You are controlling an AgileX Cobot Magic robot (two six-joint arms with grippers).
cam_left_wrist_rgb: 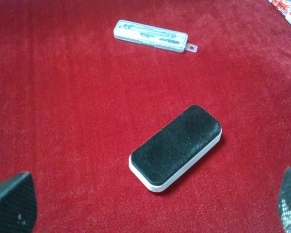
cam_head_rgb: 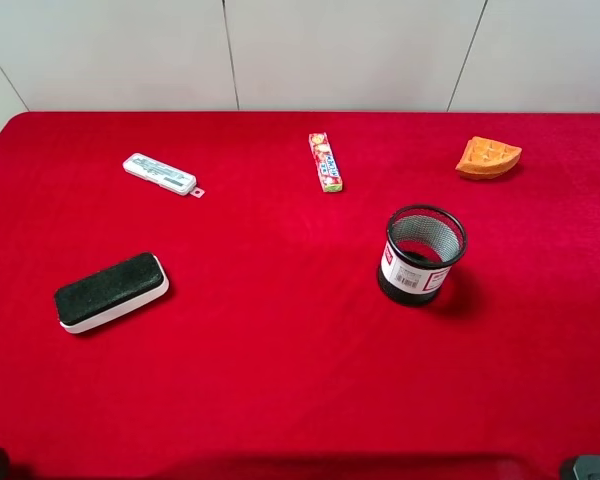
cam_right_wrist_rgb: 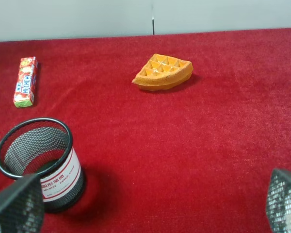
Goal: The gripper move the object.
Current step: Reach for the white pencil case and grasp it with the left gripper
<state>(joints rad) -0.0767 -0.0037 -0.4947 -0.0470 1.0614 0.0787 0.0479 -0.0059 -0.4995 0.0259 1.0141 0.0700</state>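
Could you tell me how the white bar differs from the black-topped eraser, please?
The bar is slimmer and thinner; the eraser is bulkier. The bar is white with teal print and an end tab; the eraser has a black top on white. Both are rounded rectangles lying flat.

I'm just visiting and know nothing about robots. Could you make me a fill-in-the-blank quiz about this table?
The black wire-mesh cup stands ____ on the red tablecloth.
The fuzzy top of the white rectangular eraser is ____.
The red-green candy stick lies between the slim white teal-printed bar and the ____ waffle-shaped wedge.
Missing words: upright; black; orange.
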